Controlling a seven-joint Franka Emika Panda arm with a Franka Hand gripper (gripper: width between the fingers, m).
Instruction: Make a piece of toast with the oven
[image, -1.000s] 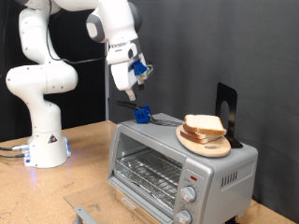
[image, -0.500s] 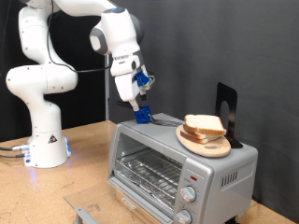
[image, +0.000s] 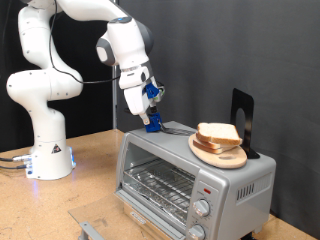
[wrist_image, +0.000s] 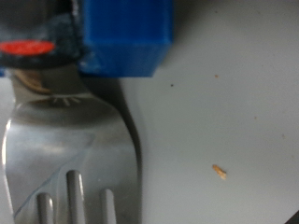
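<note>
Exterior wide; wrist close over oven (image: 195, 170)

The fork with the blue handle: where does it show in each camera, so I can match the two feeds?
Exterior view: the fork lies on top of the oven, towards its left end, its blue handle block right under the gripper.
Wrist view: the fork fills the left half of the frame close up, tines showing, lying on the oven's grey top.
Shared landmark: the blue handle block.

toast (image: 219, 133) on plate (image: 212, 153) | plate on oven (image: 190, 176) | gripper (image: 146, 117) over oven's left end
</note>
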